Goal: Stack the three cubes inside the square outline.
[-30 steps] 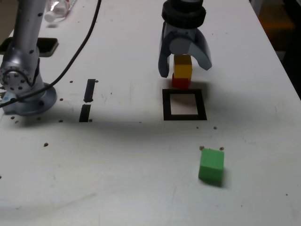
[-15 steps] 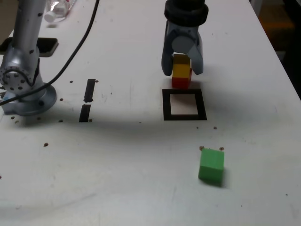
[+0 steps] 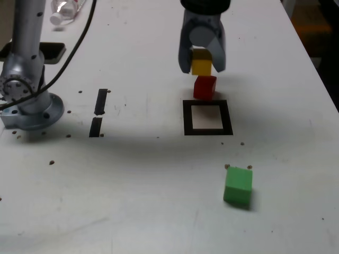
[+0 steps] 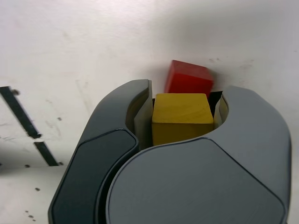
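My gripper (image 3: 202, 66) is shut on the yellow cube (image 3: 201, 65) and holds it a little above the red cube (image 3: 204, 87). The red cube sits on the table just behind the square outline (image 3: 207, 117), touching its far border. In the wrist view the yellow cube (image 4: 182, 117) is pinched between both fingers, with the red cube (image 4: 188, 79) beyond it. The green cube (image 3: 237, 185) rests alone on the table, nearer the camera and to the exterior view's right of the outline.
The arm's silver base (image 3: 26, 95) stands at the exterior view's left, with a black cable (image 3: 69, 53) running from it. Two short black strips (image 3: 98, 112) lie between base and outline. A plastic bottle (image 3: 66, 10) and a dark flat object (image 3: 50, 50) lie at the far left.
The gripper closed on the yellow cube, which sat on the red cube, and lifted it off. The red cube stayed on the table.
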Robot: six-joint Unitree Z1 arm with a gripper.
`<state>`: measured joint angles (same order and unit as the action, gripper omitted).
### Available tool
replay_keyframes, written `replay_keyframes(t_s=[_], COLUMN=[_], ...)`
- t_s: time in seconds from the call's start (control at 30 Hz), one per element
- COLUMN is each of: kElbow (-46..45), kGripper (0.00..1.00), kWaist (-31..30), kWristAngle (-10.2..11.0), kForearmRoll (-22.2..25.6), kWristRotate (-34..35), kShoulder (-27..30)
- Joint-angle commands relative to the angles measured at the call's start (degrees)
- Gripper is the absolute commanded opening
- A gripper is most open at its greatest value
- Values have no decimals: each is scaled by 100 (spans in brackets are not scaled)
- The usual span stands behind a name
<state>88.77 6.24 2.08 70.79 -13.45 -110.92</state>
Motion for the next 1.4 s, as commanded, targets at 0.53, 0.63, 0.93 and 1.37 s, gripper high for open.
replay_keyframes(t_s=[0.53,0.63,0.93,1.37], kElbow=[-1371,-1642,-2062,-2226], kGripper=[29,32,34,51], kWaist=[489,618,818,888], kWristAngle=[-150,-265,-426,-512], kForearmRoll=[-249,-300,-561,-692], kWristRotate=[658,722,730,700], kShoulder=[363,377,354,359])
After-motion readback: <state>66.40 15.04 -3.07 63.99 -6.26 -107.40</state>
